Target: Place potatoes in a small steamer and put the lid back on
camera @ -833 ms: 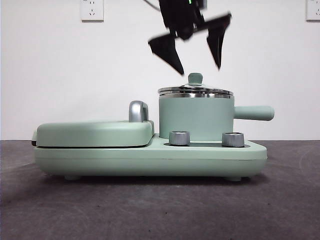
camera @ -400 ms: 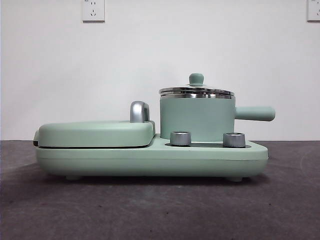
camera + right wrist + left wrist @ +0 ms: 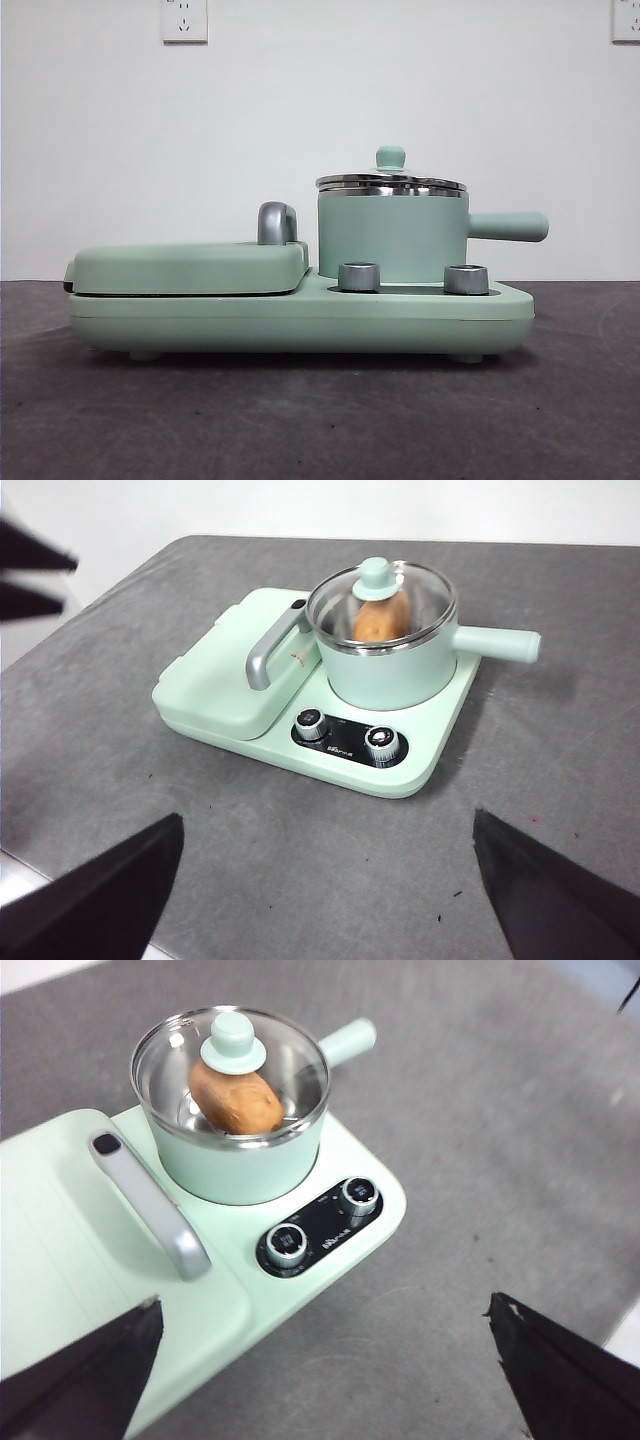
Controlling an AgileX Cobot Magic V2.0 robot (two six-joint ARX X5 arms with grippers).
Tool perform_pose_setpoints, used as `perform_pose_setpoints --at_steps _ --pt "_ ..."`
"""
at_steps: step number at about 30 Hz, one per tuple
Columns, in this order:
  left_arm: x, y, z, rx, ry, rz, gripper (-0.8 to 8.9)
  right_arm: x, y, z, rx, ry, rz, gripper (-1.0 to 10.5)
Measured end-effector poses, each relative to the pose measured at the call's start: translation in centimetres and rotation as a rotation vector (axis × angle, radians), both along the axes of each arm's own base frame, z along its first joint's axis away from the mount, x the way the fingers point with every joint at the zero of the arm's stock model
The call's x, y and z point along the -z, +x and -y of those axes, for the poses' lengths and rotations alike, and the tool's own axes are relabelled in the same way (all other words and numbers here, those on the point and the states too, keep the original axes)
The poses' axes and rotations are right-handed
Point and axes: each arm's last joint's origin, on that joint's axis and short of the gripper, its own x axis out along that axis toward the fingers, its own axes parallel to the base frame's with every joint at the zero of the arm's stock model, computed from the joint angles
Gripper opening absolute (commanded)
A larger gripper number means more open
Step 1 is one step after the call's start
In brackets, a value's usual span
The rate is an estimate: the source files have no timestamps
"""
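With the potato (image 3: 236, 1100) inside the small steamer (image 3: 392, 236) and the lid (image 3: 232, 1042) seated, both your claws hang wide open and empty; lift that fragile, slippery glass only by its knob.

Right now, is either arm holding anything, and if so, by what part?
Nothing is held. Both tools are open and away from the pot; the lid sits on it with the potato inside.

Glass lid (image 3: 231, 1075) (shiny steel rim), matt grey table (image 3: 300, 840).
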Motion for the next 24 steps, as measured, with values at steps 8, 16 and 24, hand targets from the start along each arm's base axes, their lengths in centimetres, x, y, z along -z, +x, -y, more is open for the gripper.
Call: perform_pose_setpoints --at_steps 8,16,24 --pt "6.0 -2.6 -3.6 -0.059 -0.080 -0.012 0.73 0.8 0.9 -0.3 0.026 -0.046 -0.037 0.1" --pt "5.7 -2.9 -3.9 -0.060 -0.098 -0.002 0.72 0.7 1.0 -0.2 0.045 -0.055 -0.027 0.1" --pt "8.3 -2.6 -5.7 -0.101 -0.186 0.224 0.20 0.7 1.0 -0.2 0.044 -0.056 -0.025 0.2"
